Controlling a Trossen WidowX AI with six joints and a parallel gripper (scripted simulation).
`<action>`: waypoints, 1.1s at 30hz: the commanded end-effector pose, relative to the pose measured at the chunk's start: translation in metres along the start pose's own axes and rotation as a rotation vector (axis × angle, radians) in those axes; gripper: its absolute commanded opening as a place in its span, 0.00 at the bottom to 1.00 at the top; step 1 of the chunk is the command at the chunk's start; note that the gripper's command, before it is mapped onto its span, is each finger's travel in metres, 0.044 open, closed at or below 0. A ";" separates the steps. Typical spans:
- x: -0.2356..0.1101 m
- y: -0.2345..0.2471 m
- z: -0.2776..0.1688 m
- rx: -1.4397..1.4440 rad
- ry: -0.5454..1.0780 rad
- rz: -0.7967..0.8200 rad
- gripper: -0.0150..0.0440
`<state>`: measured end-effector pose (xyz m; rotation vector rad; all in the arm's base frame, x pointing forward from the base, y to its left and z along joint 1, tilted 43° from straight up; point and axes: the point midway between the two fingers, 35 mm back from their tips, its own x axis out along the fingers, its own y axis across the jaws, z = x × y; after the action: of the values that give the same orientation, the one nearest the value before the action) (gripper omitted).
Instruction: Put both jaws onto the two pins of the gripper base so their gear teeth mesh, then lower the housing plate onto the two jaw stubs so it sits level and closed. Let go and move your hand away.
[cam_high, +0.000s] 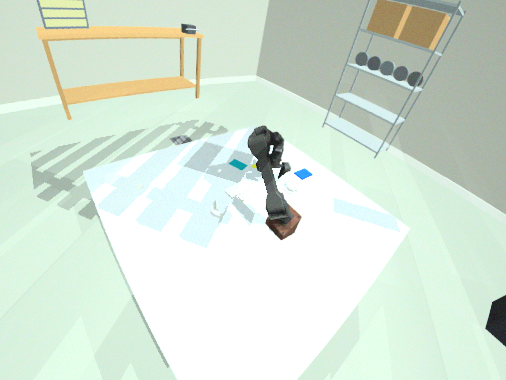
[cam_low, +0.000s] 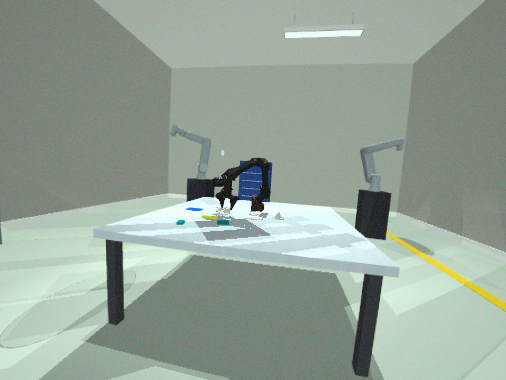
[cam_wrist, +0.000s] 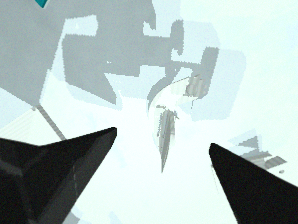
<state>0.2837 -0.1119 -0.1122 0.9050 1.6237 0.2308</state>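
Observation:
My gripper (cam_low: 228, 208) (cam_wrist: 161, 139) is open and empty, pointing down above the table. In the wrist view a curved white part (cam_wrist: 166, 125), which looks like a jaw, lies on the table between and beyond the fingertips. Part of a flat white piece (cam_wrist: 17, 125) shows at the left, and a white part with grey ridges (cam_wrist: 262, 160) at the right, partly behind the finger. In the top view a curved white jaw (cam_high: 217, 213) lies apart, left of a flat white piece (cam_high: 237, 191). Pins, stubs and teeth are too washed out to tell, as is which flat piece is base or housing plate.
A blue tile (cam_high: 303, 174) (cam_low: 194, 209), a teal block (cam_high: 238, 164) (cam_low: 223, 222), a smaller teal block (cam_low: 180, 222) and a yellow piece (cam_high: 254, 166) (cam_low: 209, 217) lie around the work area. The brown arm base (cam_high: 283, 229) stands on the white table (cam_high: 250, 300).

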 end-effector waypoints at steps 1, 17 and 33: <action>0.008 0.000 -0.001 0.007 0.002 0.006 1.00; 0.031 0.001 -0.001 0.008 0.001 0.008 1.00; 0.032 0.001 -0.001 0.008 0.001 0.008 1.00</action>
<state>0.2835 -0.0908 -0.1354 0.9120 1.6251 0.2320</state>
